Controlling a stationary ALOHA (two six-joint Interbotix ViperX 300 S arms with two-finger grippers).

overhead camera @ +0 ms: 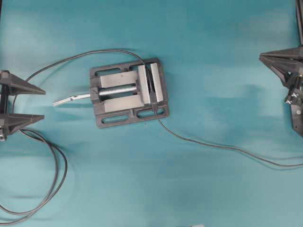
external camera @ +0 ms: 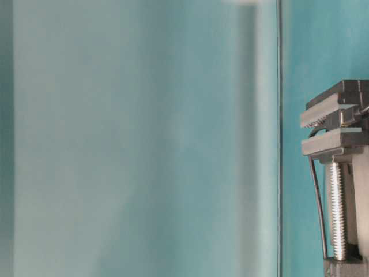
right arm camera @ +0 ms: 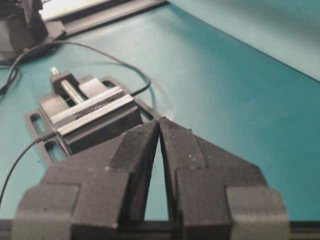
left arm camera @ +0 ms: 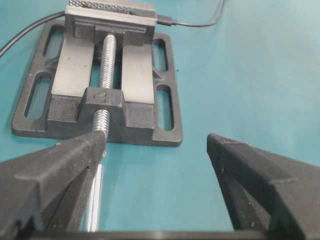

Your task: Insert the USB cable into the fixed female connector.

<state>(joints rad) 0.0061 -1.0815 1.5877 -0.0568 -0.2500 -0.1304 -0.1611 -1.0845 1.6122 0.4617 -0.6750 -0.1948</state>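
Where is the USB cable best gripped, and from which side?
Probably by its rigid plug. The USB cable ends beside the vise jaws, so come from above on the side where the cable trails off; the vise blocks the other.

Left gripper [overhead camera: 21, 103]: mine, at the left edge of the overhead view, jaws spread wide, nothing between them.
Left fingers [left arm camera: 55, 170]: in my wrist view they sit far apart, low, tips pointing forward.
Right gripper [right arm camera: 159, 122]: mine, fingertips meeting at a point, nothing pinched that I can see.
Right arm: at the right edge of the overhead view, only partly in frame, gripper pointing toward the middle.
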